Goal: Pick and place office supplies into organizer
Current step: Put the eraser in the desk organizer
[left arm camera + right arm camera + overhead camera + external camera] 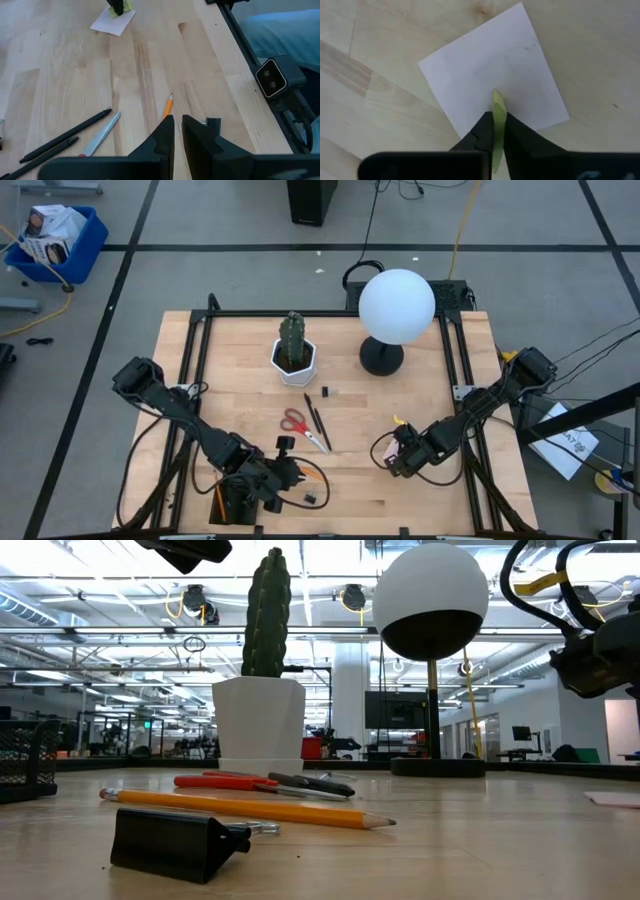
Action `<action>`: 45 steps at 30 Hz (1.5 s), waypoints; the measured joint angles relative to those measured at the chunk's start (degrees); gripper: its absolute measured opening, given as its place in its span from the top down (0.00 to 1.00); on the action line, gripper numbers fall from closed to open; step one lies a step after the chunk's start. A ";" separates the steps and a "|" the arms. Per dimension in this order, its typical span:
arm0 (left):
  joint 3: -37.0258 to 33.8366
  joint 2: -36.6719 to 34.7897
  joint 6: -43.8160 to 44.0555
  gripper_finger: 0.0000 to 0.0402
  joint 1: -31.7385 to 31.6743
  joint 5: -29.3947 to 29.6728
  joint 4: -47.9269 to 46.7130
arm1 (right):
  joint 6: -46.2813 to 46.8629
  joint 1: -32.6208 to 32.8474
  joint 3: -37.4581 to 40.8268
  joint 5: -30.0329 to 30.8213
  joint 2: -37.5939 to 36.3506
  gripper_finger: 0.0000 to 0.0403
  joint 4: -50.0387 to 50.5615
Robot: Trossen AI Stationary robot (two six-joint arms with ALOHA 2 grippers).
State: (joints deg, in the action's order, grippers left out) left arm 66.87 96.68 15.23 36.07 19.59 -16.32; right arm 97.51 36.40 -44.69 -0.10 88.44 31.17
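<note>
The right gripper (493,131) was clenched on a thin yellow-green sheet (497,117) held edge-on between its fingers, directly above a white square of paper (492,75) that lay flat on the wooden table (420,410). In the high view this gripper (398,452) sat in the lower right of the frame, near the table's right rail.

The left gripper (178,131) had its fingers drawn nearly together with only a narrow gap, and nothing could be seen between them. In the high view it (283,472) was in the lower left of the frame, beside the black organizer (232,498) at the bottom edge. The orange pencil (168,106) lay just ahead of its fingertips, with a small black clip (212,121) near them.

The red-handled scissors (300,425) lay at the centre of the high view, with two thin dark pens (317,420) just to their right. Another tiny black clip (327,392) lay above the pens.

A cactus in a white pot (294,355) stood in the upper middle of the table, and a white globe lamp (395,308) on a black base stood to its right.

In the low view, the pencil (245,807) lay across the foreground behind a black binder clip (175,843).
</note>
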 joint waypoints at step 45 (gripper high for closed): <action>0.07 0.46 10.65 0.90 -11.43 5.04 14.82 | -100.58 -0.22 3.31 36.97 -8.65 0.96 -66.34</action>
State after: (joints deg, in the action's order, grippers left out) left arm 66.94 97.14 25.88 24.64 24.63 -1.50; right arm -3.07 36.18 -41.38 36.87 79.79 -35.18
